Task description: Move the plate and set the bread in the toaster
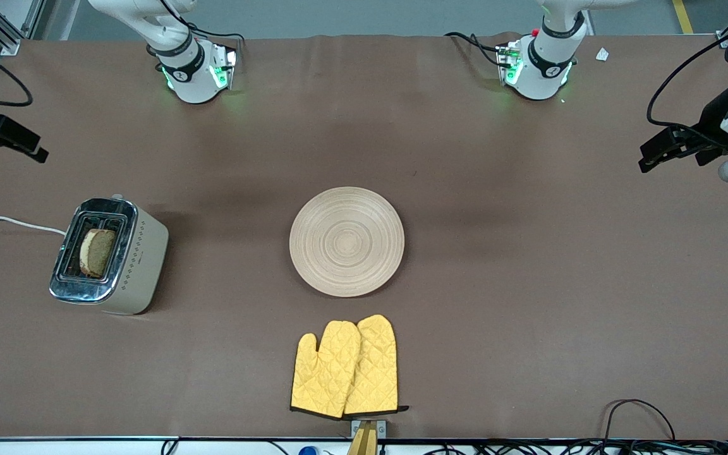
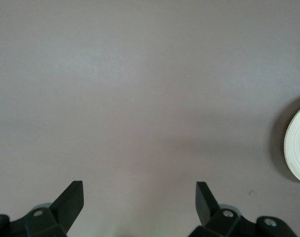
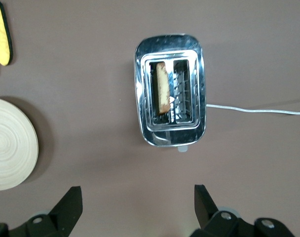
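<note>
Brown table cloth (image 1: 528, 284) carried the toaster (image 1: 111, 256) with soft, crumbly bread (image 1: 97, 251) already slotted, the stiff, light plate (image 1: 346, 241) best pinched at its rim, and I found left gripper (image 2: 140, 197) and right gripper (image 3: 138, 200) both gaping, empty.

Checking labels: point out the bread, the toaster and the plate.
bread (image 1: 97, 251): front view, on the slice's face where it stands in a toaster slot.
toaster (image 1: 143, 265): front view, on its cream side wall.
plate (image 1: 347, 241): front view, on the centre of its ring grain.
</note>
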{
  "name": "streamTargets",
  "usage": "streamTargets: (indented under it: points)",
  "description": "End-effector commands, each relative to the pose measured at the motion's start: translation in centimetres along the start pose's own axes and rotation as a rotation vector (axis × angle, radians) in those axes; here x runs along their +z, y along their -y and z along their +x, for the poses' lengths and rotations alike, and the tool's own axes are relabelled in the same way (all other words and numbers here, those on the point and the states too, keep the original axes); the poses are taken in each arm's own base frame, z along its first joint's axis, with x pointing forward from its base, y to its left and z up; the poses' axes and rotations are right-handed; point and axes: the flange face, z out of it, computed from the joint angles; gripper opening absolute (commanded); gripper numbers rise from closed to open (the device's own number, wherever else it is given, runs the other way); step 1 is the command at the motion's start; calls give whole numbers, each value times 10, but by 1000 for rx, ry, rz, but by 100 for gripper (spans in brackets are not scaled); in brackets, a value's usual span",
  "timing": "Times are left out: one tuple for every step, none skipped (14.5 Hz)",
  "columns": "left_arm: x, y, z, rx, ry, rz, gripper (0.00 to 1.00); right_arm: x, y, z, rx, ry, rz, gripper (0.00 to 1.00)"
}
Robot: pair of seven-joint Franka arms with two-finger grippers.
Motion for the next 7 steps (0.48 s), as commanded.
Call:
streamTargets:
  points:
    - [-13, 3, 1, 12, -15, -8, 100, -1, 4, -17, -22, -5, -4, 100]
    - [-13, -1, 1, 14, -16, -11, 100, -1, 0, -17, -37, -6, -22, 100]
    - [-14, -2, 1, 17, -18, -12, 100, -2, -7, -15, -45, -12, -49, 100]
    - [-14, -4, 0, 20, -16, -14, 100, -5, -12, -14, -38, -18, -54, 100]
    - [-14, -7, -1, 25, -14, -15, 100, -6, -15, -13, -34, -19, -54, 100]
    - [-13, -9, -3, 32, -5, -13, 100, -10, -14, -13, -35, -27, -54, 100]
    - [-13, -10, -3, 39, -2, -12, 100, -18, -13, -11, -33, -45, -53, 100]
